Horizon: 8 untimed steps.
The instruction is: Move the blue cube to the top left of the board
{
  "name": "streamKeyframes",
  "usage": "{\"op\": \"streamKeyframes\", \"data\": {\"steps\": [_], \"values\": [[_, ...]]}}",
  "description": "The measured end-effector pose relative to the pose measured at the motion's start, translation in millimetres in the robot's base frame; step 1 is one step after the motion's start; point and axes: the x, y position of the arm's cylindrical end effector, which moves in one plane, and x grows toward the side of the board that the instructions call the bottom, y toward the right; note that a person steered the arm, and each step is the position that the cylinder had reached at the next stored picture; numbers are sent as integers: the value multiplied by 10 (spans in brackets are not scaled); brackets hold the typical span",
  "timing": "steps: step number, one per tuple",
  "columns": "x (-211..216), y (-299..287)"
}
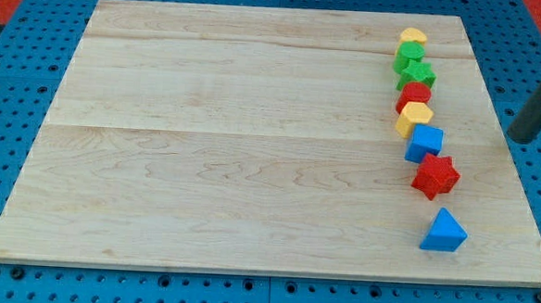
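Blue cube (425, 143) sits in the right-hand column, touching the yellow block (414, 117) beyond and the red star (435, 176) nearer. My tip (520, 137), a bare rod with nothing to grasp, stands well right. Approach step, I judge: next, push leftward and far.

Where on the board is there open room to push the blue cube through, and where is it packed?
Crowded: a tight column near the view's right edge, yellow block at top through blue cube and red star to blue triangle. Everything left of that column is bare board, including the top left corner. My tip sits right of the column.
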Motion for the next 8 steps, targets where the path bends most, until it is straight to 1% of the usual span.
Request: {"op": "streamKeyframes", "data": {"steps": [3,4,5,7,8], "values": [[13,-57],[204,-245],[250,-908],[144,-2598],[-205,-3238]]}}
